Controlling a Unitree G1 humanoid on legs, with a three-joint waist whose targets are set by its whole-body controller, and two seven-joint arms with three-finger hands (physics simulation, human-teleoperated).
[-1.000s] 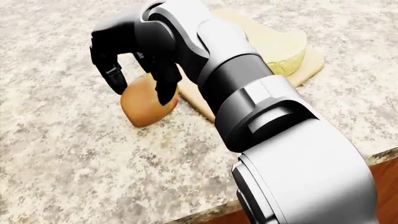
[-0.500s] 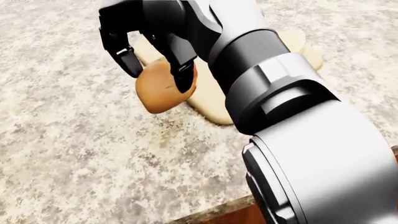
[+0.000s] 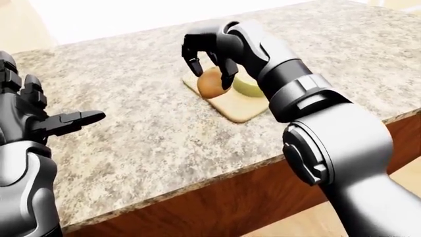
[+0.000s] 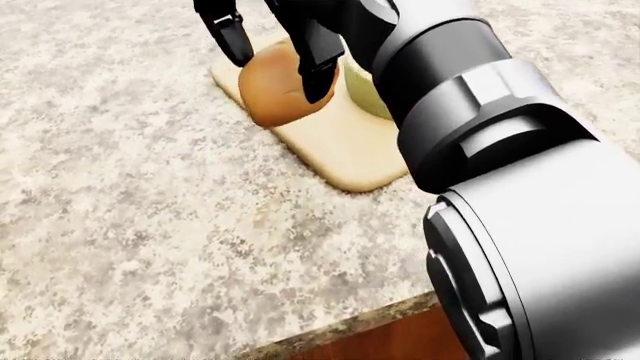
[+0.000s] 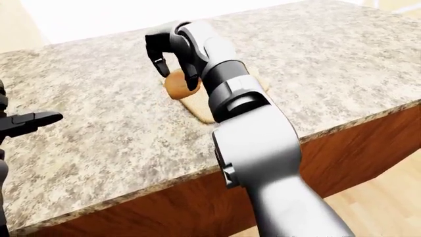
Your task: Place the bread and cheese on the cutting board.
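Observation:
The brown bread roll [image 4: 272, 101] is over the left corner of the tan cutting board [image 4: 350, 154], and I cannot tell whether it rests on the board. My right hand [image 4: 278, 75] comes down on it from above, black fingers [image 4: 318, 64] closed round its sides. The pale yellow cheese [image 3: 248, 89] lies on the board just right of the bread, mostly hidden by my right forearm. My left hand [image 3: 46, 121] hovers open over the counter at the left edge of the left-eye view, far from the board.
The speckled granite counter [image 3: 144, 123] spreads round the board, with its wooden-faced edge [image 3: 217, 197] near the bottom of the eye views. My right arm [image 4: 520, 225] fills the right half of the head view. Light wooden floor [image 5: 381, 197] shows at lower right.
My right hand has carried the bread from the counter beside the board's left edge to over the board's corner. The head view has shifted as well.

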